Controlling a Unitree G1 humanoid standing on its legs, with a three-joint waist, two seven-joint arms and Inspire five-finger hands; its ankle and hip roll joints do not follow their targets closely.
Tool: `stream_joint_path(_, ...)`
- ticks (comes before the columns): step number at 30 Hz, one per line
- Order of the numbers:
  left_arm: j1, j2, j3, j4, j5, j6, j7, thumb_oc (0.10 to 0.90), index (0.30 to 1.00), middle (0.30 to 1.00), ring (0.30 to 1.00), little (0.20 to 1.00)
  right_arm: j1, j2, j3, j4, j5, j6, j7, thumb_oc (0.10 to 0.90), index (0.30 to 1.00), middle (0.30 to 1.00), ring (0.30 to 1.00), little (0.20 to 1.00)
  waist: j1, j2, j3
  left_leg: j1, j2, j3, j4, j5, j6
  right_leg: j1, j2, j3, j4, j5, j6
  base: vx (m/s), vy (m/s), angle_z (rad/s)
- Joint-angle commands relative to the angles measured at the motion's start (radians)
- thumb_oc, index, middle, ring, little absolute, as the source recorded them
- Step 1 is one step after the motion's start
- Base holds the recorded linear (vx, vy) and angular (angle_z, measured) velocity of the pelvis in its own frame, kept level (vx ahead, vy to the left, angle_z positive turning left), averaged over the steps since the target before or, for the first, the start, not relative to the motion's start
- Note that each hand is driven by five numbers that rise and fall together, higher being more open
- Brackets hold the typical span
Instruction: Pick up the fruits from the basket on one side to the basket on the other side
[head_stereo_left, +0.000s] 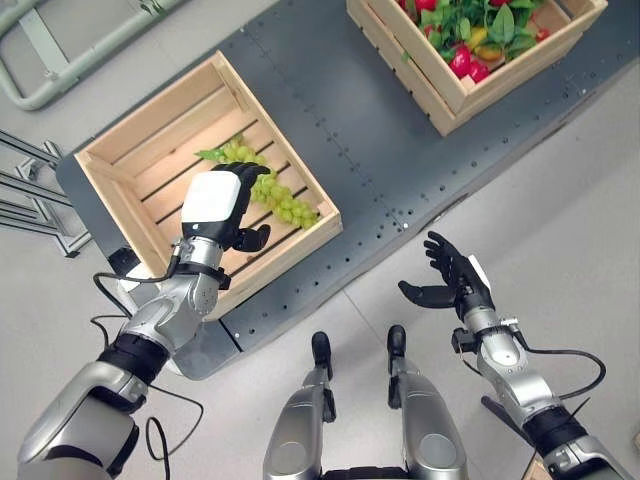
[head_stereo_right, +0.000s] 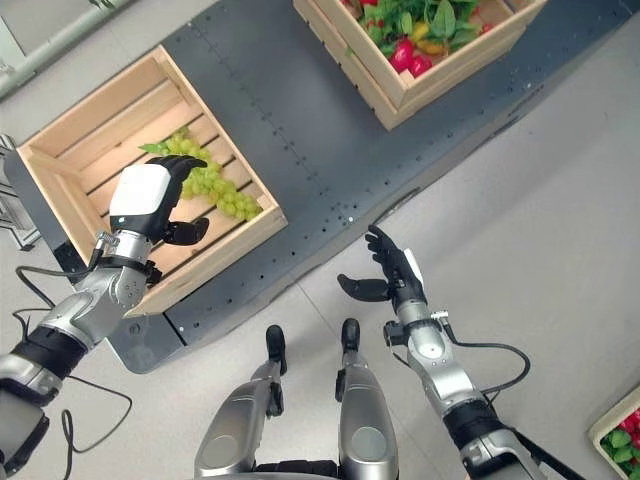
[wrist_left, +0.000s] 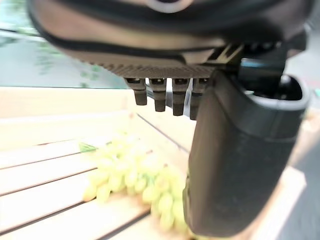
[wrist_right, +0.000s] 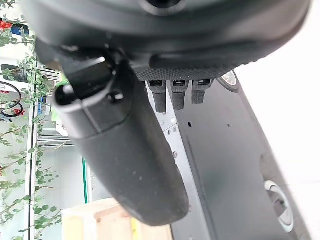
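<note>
A bunch of green grapes (head_stereo_left: 283, 201) lies on the slats of the wooden crate (head_stereo_left: 150, 112) at the left. My left hand (head_stereo_left: 213, 206) hovers just above that crate's near half, right beside the grapes, open and holding nothing. In its wrist view the grapes (wrist_left: 127, 175) lie below the straight fingers (wrist_left: 160, 97). A second wooden crate (head_stereo_left: 447, 98) at the far right holds red and yellow fruits (head_stereo_left: 468, 55) among green leaves. My right hand (head_stereo_left: 455, 275) hangs open and empty over the floor, off the platform's near edge.
Both crates stand on a dark, studded platform (head_stereo_left: 330, 110). A pale metal frame (head_stereo_left: 40, 60) lies on the floor at the far left. Another box with red fruit (head_stereo_right: 622, 432) shows at the lower right in the right eye view.
</note>
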Motion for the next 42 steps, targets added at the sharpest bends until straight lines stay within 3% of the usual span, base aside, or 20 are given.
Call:
stream_joint_path(1,-0.112,0.088,0.087,0.008,0.049,0.056,0.05,0.8,0.9,0.9,0.9,0.9,0.0,-0.039,-0.001,-0.103,0.039,-0.062,0.031,0.8,0.9,0.9,0.9,0.9,-0.023,-0.024,-0.002,-0.11,0.002,0.013,0.262,-0.134,-0.003,-0.019,-0.04,-0.028,0.148,-0.079,-0.04,-0.03,0.052,-0.03)
stream_joint_path(6,-0.188,0.112,0.051,0.074,0.108,0.08,0.131,0.8,0.9,0.9,0.9,0.9,-0.043,-0.059,0.02,-0.065,0.043,-0.044,0.019,0.8,0.9,0.9,0.9,0.9,-0.023,-0.026,-0.002,-0.183,0.005,0.023,0.283,-0.132,-0.004,-0.092,-0.037,-0.032,0.175,-0.085,-0.046,-0.03,0.012,0.0)
stream_joint_path(19,-0.337,0.173,-0.07,0.092,0.285,0.163,0.152,0.8,0.9,0.9,0.9,0.9,-0.133,-0.083,0.044,-0.045,0.074,-0.049,0.02,0.8,0.9,0.9,0.9,0.9,-0.013,-0.038,-0.002,-0.318,0.018,0.021,0.363,-0.147,-0.004,-0.22,-0.024,-0.035,0.255,-0.1,-0.054,-0.04,0.0,0.04)
stream_joint_path(26,-0.369,0.181,-0.08,0.106,0.321,0.178,0.166,0.8,0.9,0.9,0.9,0.9,-0.141,-0.081,0.046,-0.075,0.072,-0.038,0.04,0.8,0.9,0.9,0.9,0.9,-0.015,-0.045,-0.002,-0.344,0.022,0.021,0.381,-0.151,-0.003,-0.245,-0.02,-0.034,0.272,-0.101,-0.053,0.0,0.0,0.0)
stream_joint_path(35,-0.422,0.185,-0.128,0.129,0.382,0.195,0.098,0.8,0.9,0.9,0.9,0.9,-0.15,-0.078,0.045,-0.067,0.065,-0.046,-0.005,0.8,0.9,0.9,0.9,0.9,-0.019,-0.049,-0.002,-0.358,0.024,0.027,0.381,-0.151,-0.001,-0.263,-0.016,-0.031,0.265,-0.09,-0.045,0.01,0.004,0.0)
stream_joint_path(42,-0.464,0.192,-0.157,0.146,0.394,0.18,0.148,0.8,0.9,0.9,0.9,0.9,-0.157,-0.084,0.046,-0.058,0.08,-0.054,-0.032,0.8,0.9,0.9,0.9,0.9,-0.025,-0.057,-0.002,-0.375,0.025,0.04,0.372,-0.151,0.005,-0.288,-0.009,-0.023,0.249,-0.073,-0.039,0.04,0.013,-0.01)
